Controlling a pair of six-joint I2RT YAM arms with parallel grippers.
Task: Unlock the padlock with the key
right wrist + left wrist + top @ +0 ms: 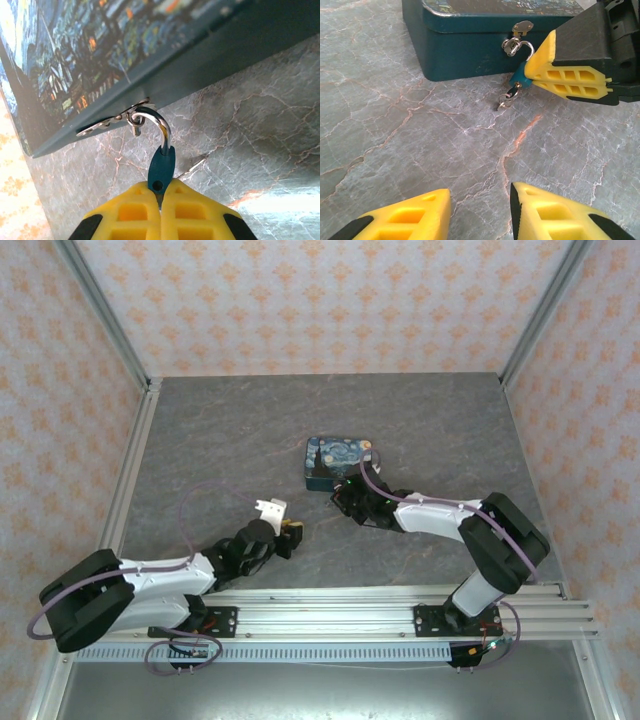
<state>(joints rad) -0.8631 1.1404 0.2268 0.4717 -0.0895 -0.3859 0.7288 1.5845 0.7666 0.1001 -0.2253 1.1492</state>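
The padlock [163,167] has a small teal body and a silver shackle [156,122] hooked through the hasp loop of the blue night-sky box [338,462]. My right gripper [161,189] is shut on the padlock's body just in front of the box, and its yellow fingers [565,75] clamp the teal body [520,77] from the right. The key [507,100], a tiny metal piece on a small ring, dangles from the body's lower end near the table. My left gripper [480,200] is open with nothing between its fingers, a short way in front of the lock and low over the table.
The box's teal front wall [465,50] stands right behind the padlock. Grey marbled tabletop [420,135] lies between my left gripper and the box. Patterned walls and metal frame rails [130,470] enclose the table.
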